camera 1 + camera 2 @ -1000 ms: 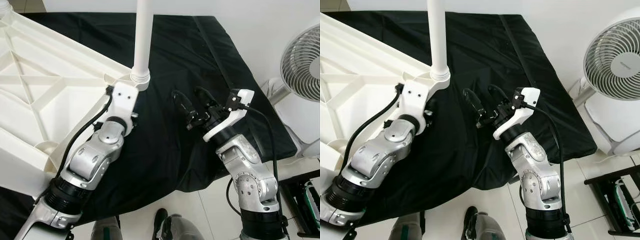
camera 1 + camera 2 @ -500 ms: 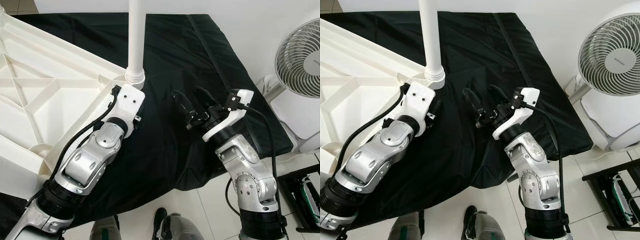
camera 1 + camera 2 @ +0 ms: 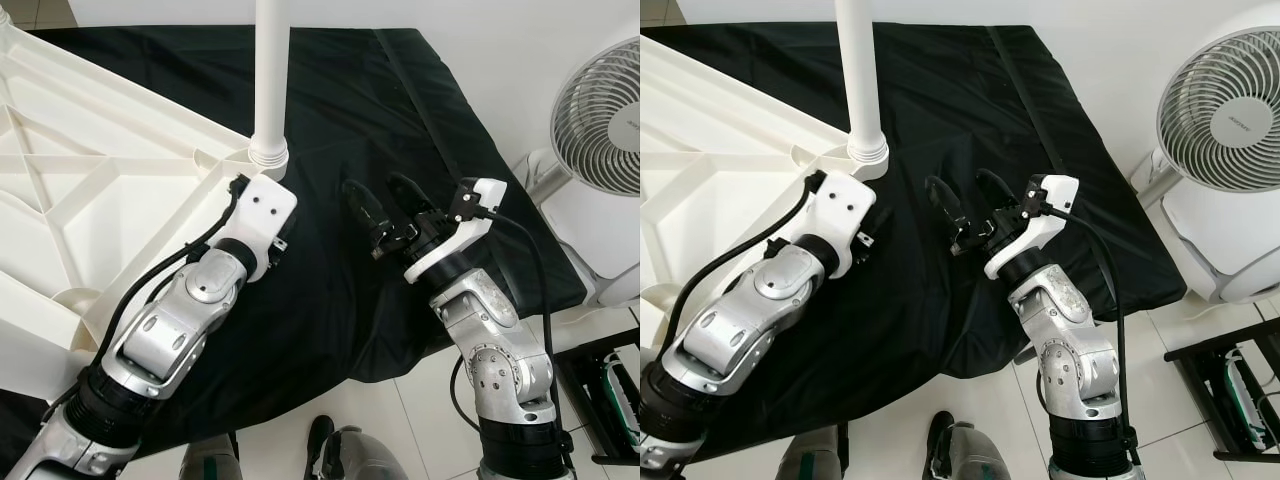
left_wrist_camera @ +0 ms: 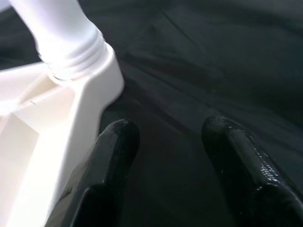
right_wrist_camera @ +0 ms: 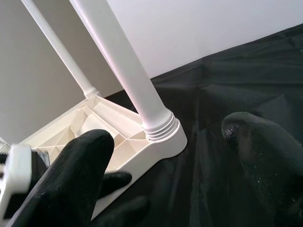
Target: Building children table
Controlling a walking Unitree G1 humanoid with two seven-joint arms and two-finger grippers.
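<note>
- A white table leg (image 3: 268,80) is standing upright at the upper centre, blocking the way there.
- The upturned white table top (image 3: 90,190) is filling the left side.
- Bare black cloth (image 3: 400,110) is lying open between the two grippers and across the upper right.
- A fan (image 3: 1220,110) is crowding the right edge.

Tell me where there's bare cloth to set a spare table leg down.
Bare black cloth lies between the upright leg and the cloth's fan-side edge. It is crowded near the leg's corner socket, where the left gripper and the open right gripper hover beside the tabletop.
</note>
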